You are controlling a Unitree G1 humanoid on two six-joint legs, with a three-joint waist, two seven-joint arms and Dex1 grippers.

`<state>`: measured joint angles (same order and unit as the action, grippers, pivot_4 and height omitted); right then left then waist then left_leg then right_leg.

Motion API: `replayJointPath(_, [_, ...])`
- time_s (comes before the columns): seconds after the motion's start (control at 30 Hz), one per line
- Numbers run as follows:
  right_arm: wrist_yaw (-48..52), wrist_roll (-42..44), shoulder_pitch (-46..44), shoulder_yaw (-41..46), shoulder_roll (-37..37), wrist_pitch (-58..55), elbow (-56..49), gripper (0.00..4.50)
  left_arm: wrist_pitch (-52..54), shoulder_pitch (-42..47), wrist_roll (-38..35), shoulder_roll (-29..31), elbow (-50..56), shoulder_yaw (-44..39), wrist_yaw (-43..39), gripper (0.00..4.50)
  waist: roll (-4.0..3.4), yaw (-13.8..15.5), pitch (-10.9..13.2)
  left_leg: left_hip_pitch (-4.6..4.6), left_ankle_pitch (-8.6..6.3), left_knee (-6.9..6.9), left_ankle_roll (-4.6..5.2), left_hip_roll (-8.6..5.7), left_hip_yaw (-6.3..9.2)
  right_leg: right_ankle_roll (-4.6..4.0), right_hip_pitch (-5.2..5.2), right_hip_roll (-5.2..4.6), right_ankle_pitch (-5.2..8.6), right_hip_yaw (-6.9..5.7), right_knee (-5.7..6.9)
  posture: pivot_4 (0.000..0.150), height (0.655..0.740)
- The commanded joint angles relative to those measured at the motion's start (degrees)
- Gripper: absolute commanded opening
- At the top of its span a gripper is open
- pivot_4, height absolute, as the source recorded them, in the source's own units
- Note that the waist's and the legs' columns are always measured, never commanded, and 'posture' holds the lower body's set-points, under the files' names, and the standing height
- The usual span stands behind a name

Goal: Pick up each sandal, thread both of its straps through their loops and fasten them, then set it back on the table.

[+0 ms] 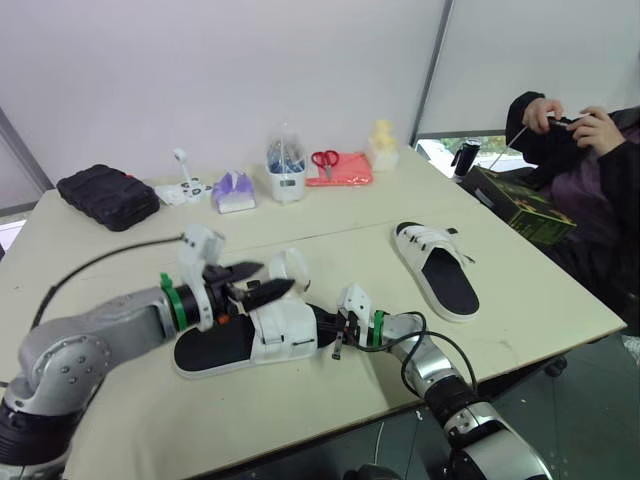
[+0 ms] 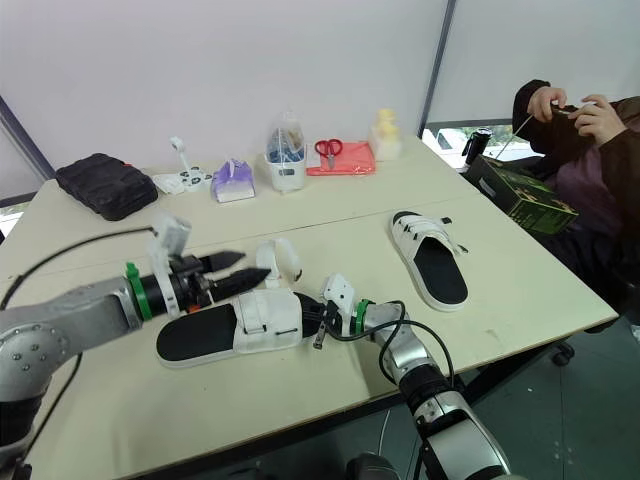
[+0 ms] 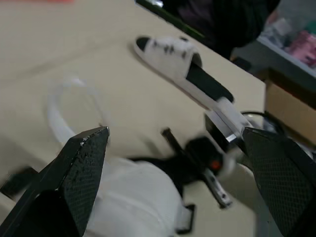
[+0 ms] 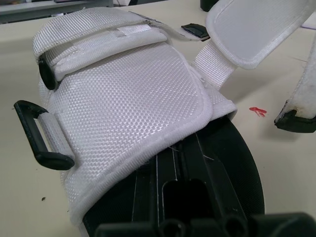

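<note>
Work is in hand on the near sandal (image 1: 285,335), which lies flat on the counter (image 1: 300,400) close to its front edge, between the two arms. Its broad white flap is folded across the upper, but one strap (image 4: 256,27) stands free and a black loop (image 4: 37,136) at the side of the upper is empty, so threading and fastening on this sandal appear unfinished. The left gripper (image 1: 262,280) hovers just above the upper with jaws wide and nothing between them. The right gripper (image 1: 338,332) is at the toe end of the sole; its jaws are closed, but not on the sole. The second sandal (image 1: 440,272) rests on the counter toward the right edge, well apart from both arms. Whether its straps are fastened cannot be made out. No brand or writing is legible on either sandal. The green box (image 1: 525,208) at the far right corner carries print that cannot be read.
</note>
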<state>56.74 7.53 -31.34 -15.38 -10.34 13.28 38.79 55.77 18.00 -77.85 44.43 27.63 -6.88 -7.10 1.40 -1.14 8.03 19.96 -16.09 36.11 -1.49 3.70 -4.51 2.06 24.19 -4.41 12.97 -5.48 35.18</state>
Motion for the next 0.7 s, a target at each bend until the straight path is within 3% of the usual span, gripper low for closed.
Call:
replayJointPath(0.03, [-0.8, -6.5, 3.4, -4.2, 0.3, -3.8, 10.0, 0.00, 1.6, 5.4, 2.7, -6.9, -3.8, 4.6, 8.9, 4.46, -0.08, 0.3, 0.0, -0.09, -0.01, -0.01, -0.01, -0.02, 0.02, -0.03, -0.11, 0.00, 0.02, 0.00, -0.02, 0.150, 0.7400])
replayJointPath(0.13, [-0.6, -6.6, 3.4, -4.5, 0.8, -3.8, 10.3, 0.00, 2.0, 9.6, 7.1, -11.6, -5.9, 7.6, 9.4, 4.46, 0.05, -0.1, 0.0, -0.64, -0.25, 0.03, -0.43, -0.03, 0.09, -0.18, -0.78, 0.01, 0.12, 0.00, -0.32, 0.150, 0.7400])
replayJointPath(0.37, [-0.7, -6.6, 3.6, -3.9, 1.0, -4.1, 9.9, 0.00, 4.5, 14.1, 13.8, -15.7, -9.6, 8.9, 10.2, 4.46, 0.02, -1.1, -0.2, -0.63, -0.53, -0.08, -0.90, -0.04, 0.28, -0.06, -0.80, 0.38, 0.08, 0.05, -0.25, 0.150, 0.7400])
replayJointPath(0.7, [-1.1, -6.4, 4.4, -3.6, 0.4, -4.1, 9.2, 0.00, 13.1, 14.0, 12.1, -16.5, -6.4, 1.6, 16.9, 4.46, 0.00, -1.2, -0.2, -0.63, -0.53, -0.04, -0.90, -0.01, 0.36, -0.16, -0.73, 0.40, 0.15, 0.09, -0.21, 0.150, 0.7400])
